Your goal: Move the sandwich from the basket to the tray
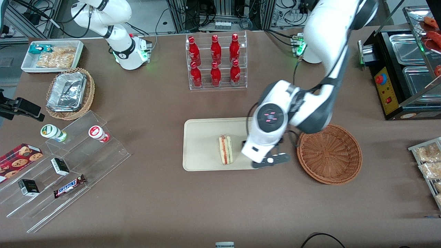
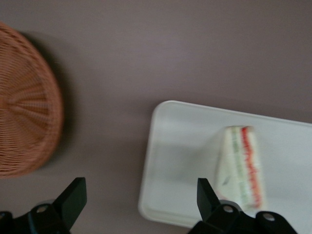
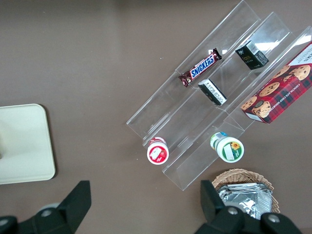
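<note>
The sandwich (image 1: 225,150) (image 2: 242,165) stands on its edge on the beige tray (image 1: 201,137) (image 2: 180,146), red and green filling showing, nothing touching it. My left gripper (image 1: 267,160) (image 2: 140,190) hangs open and empty above the tray's rim on the side toward the basket, a little apart from the sandwich. One finger (image 2: 73,197) is over the bare table and the other finger (image 2: 207,195) is over the tray, near the sandwich's corner. The reddish-brown wicker basket (image 1: 329,153) (image 2: 24,126) sits empty beside the tray, toward the working arm's end.
A clear rack of red bottles (image 1: 216,62) stands farther from the front camera than the tray. Toward the parked arm's end are a stepped acrylic snack display (image 1: 69,165), a tan basket with foil trays (image 1: 69,93) and a white snack tray (image 1: 51,55). A black warmer (image 1: 403,69) sits at the working arm's end.
</note>
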